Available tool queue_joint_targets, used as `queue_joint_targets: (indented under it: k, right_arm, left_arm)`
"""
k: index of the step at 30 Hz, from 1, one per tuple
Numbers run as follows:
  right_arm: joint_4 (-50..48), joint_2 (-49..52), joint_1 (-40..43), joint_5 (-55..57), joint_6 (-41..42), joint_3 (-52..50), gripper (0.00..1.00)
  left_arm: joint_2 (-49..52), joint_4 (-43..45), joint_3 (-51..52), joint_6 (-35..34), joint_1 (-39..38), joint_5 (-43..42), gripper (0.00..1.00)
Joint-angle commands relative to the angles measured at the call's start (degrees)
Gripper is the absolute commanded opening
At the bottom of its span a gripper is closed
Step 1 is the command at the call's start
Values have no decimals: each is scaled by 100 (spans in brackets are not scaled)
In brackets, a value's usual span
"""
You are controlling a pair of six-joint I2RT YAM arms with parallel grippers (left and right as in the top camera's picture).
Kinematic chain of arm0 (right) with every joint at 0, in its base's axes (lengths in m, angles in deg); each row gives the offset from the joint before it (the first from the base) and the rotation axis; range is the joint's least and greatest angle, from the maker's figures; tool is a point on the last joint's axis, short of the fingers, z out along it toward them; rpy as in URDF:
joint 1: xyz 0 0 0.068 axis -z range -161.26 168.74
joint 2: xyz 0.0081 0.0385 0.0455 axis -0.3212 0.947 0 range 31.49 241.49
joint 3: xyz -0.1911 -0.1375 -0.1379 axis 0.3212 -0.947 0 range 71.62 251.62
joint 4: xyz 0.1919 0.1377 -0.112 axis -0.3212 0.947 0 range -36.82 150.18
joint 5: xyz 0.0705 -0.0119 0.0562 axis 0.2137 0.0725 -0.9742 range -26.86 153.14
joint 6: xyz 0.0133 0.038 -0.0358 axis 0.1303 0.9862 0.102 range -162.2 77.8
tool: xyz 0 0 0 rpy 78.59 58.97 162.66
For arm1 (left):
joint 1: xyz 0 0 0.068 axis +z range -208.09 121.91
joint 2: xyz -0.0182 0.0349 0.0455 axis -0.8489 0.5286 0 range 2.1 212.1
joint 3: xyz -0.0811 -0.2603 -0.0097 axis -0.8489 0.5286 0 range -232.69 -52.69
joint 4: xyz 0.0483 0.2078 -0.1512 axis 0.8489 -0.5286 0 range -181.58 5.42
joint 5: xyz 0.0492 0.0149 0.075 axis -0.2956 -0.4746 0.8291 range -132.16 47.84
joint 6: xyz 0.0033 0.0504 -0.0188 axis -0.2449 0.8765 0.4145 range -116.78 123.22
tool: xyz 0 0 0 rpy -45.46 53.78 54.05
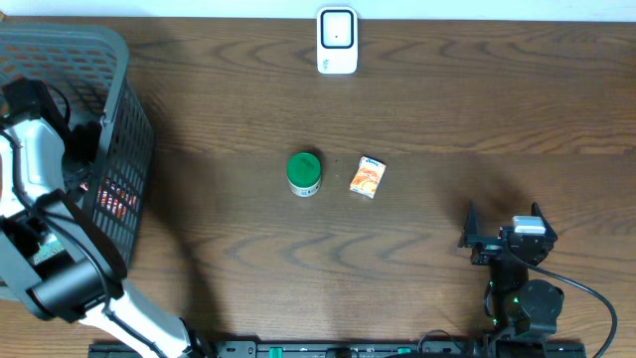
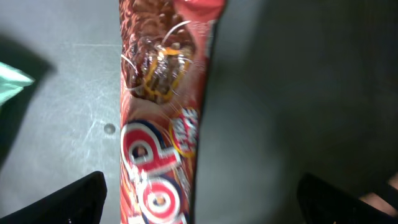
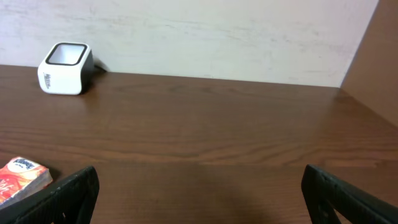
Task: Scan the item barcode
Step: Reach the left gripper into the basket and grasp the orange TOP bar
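Observation:
A red snack packet (image 2: 163,124) lies on the grey floor of the basket, filling the middle of the left wrist view. My left gripper (image 2: 202,194) hangs open just above it, one finger (image 2: 78,200) left of the packet, the other far to its right, neither touching it. From overhead the packet (image 1: 115,200) shows red through the basket wall. The white barcode scanner (image 1: 337,40) stands at the table's far edge, also in the right wrist view as a scanner (image 3: 65,60) at the far left. My right gripper (image 1: 503,221) rests open and empty at the front right.
The grey mesh basket (image 1: 124,109) takes up the table's left end, with my left arm reaching down into it. A green-lidded can (image 1: 304,173) and a small orange box (image 1: 368,177) sit mid-table. A pale green scrap (image 2: 12,84) lies in the basket.

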Motion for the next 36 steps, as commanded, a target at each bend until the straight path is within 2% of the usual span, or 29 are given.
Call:
queue_joint_targets:
  k: [1, 6, 8, 9, 10, 13, 15, 19, 21, 23, 27, 30, 32, 36]
  right_arm:
    - [22, -9, -48, -7, -70, -7, 99]
    - [22, -9, -48, -7, -70, -7, 99]
    - [22, -9, -48, -7, -72, -7, 99]
    - [22, -9, -48, -7, -70, -7, 99]
    - [22, -9, -48, -7, -70, -7, 99]
    - [22, -9, -48, -7, -70, -7, 99]
    - [22, -9, -48, -7, -70, -7, 99]
    - [22, -9, -48, -7, -70, -7, 99]
    - [22, -9, -48, -7, -70, -7, 99]
    - [22, -9, -48, -7, -72, -7, 99]
    - [22, -9, -48, -7, -72, -7, 99]
    - [22, -9, -48, -7, -70, -7, 99]
    - [22, -9, -48, -7, -70, -7, 99]
    - [22, -9, -48, -7, -72, -7, 99]
  left_arm:
    - [350, 31, 22, -92, 114, 33, 98]
    - [686, 74, 22, -92, 131, 76, 99]
    - [743, 46, 22, -48, 131, 129, 84]
    - [743, 0, 22, 48, 131, 249, 55]
    - [691, -46, 20, 85, 133, 393, 45]
    - [409, -354, -157, 85, 201, 793, 34]
    - [177, -549, -330, 85, 245, 933, 24]
    - [-758, -798, -767, 101, 348, 981, 19]
    - [-1440, -798, -975, 101, 356, 979, 8]
    - [-2151, -769, -1141, 55, 332, 848, 8]
    - [-3294, -592, -1172, 17, 66, -433, 8]
    - [-3825, -581, -1169, 42, -793, -1172, 8]
    - [-3897, -529, -1169, 155, -1893, -1167, 8]
    - [-3368, -199, -1082, 452, -4146, -964, 8]
